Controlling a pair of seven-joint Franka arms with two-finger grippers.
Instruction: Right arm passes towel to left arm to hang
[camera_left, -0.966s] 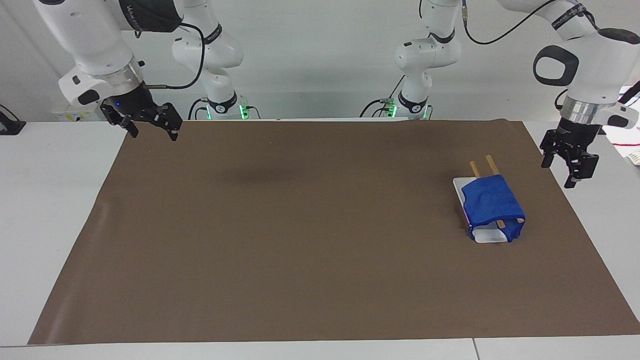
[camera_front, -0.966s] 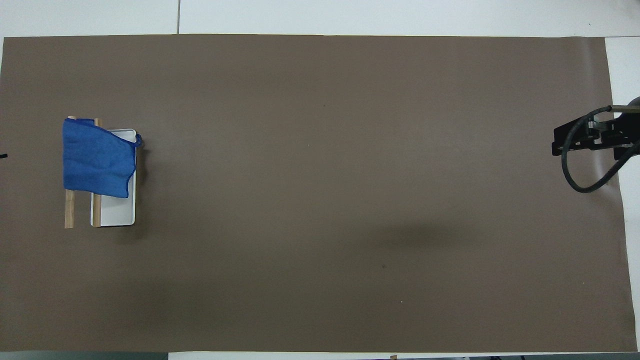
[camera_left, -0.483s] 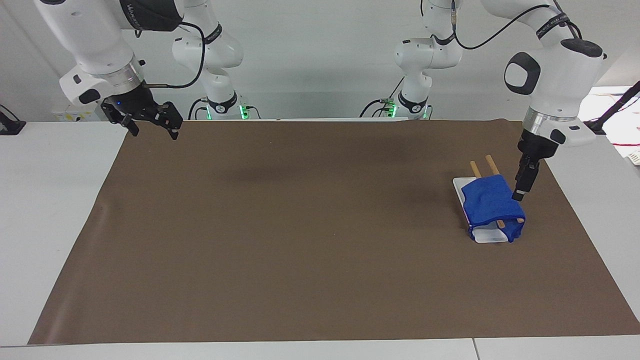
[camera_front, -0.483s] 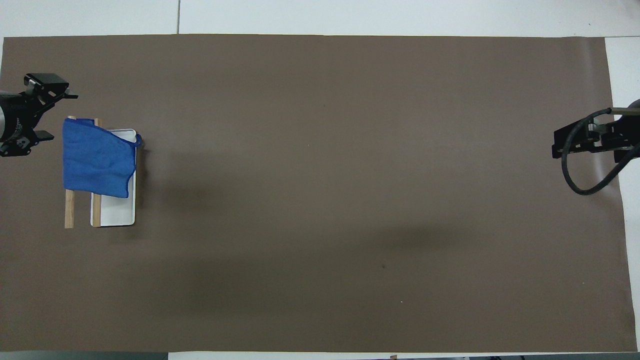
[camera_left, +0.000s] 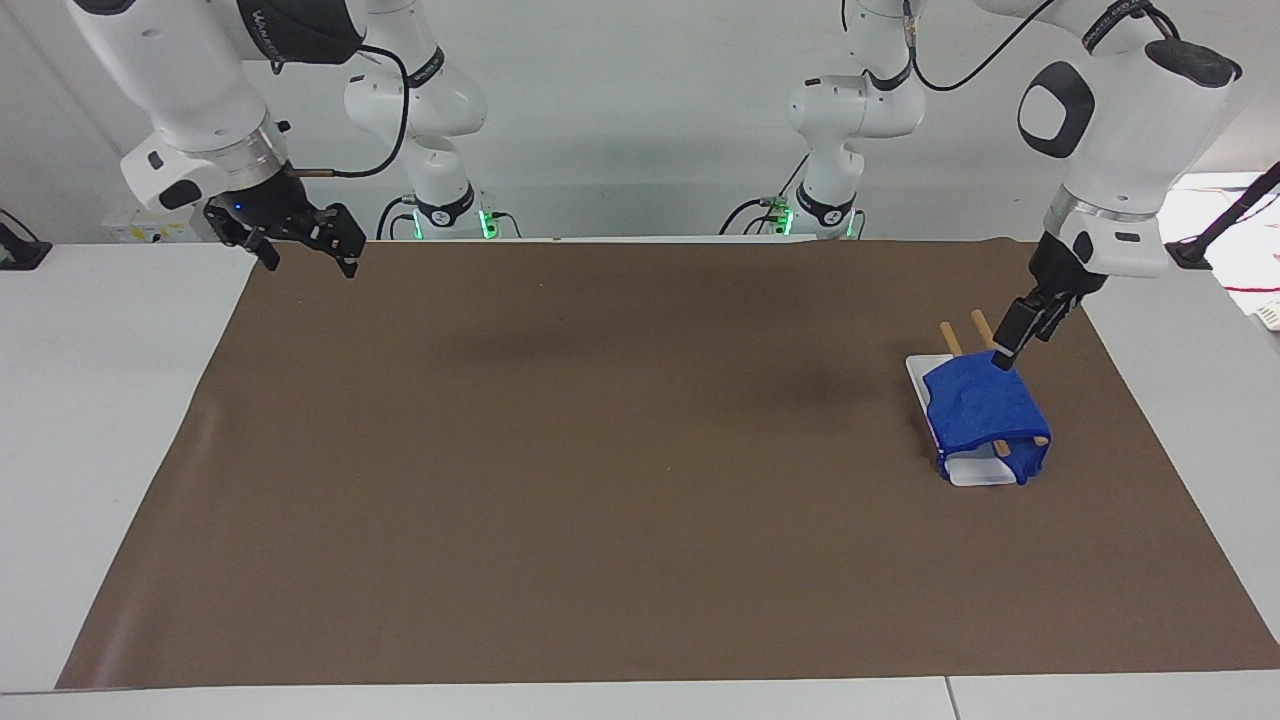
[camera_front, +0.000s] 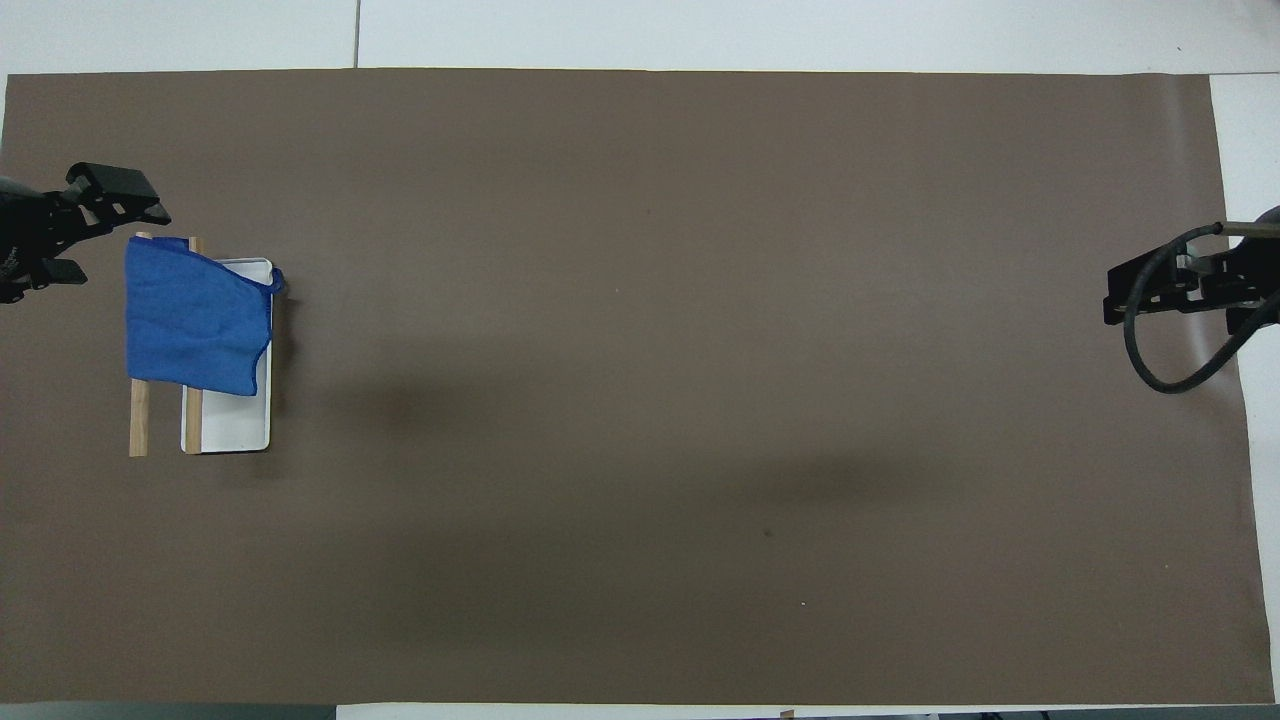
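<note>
The left pincer (camera_left: 1005, 358) is seen at the top edge of the towel (camera_left: 982, 405), at the end nearer the robots. It is above the cloth, not touching it. Its fingers are spread wide and nothing is held in them.

The towel is blue and is draped over two wooden bars (camera_left: 981, 327) of a small rack. A white tray (camera_front: 238, 425) lies under the rack. All of this is on the brown mat (camera_left: 600, 450) at the left arm's end of the bench (camera_left: 100, 400).

The right pincer (camera_left: 300, 245) is kept up over the mat's edge at the right arm's end, well apart from the towel. It is wide too, with nothing in it. That arm waits.

The towel looks soft and light. It would likely bend and droop when lifted, and it should not break. It could slip off the bars if pulled sideways. A corner or a raised fold near the edge is probably the best place to be pinched.
</note>
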